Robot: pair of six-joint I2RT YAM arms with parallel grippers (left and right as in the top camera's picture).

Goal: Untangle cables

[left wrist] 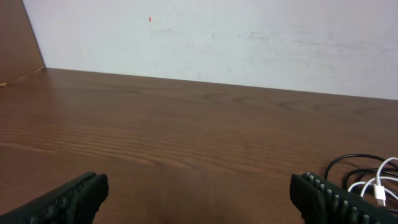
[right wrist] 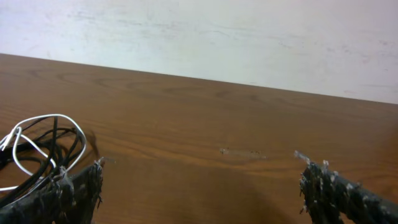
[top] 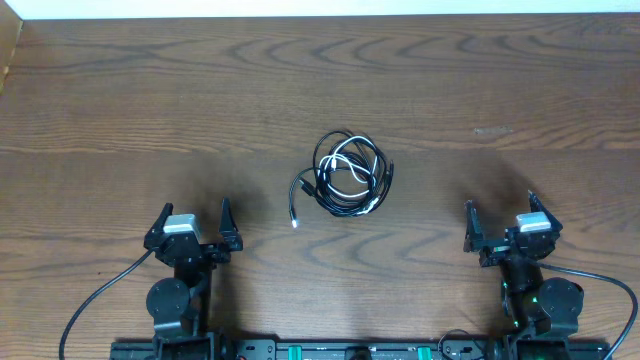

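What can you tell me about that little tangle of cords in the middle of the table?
The tangle is a loose, roughly round coil of thin, flexible cords lying flat on the wooden table: black cord looped several times, with a white cord wound through it. One black end trails out to the left, ending in a small light-tipped plug. Only the table touches it.

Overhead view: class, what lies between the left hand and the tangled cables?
Nothing: only bare table separates the left hand from the cables, as the overhead view shows.
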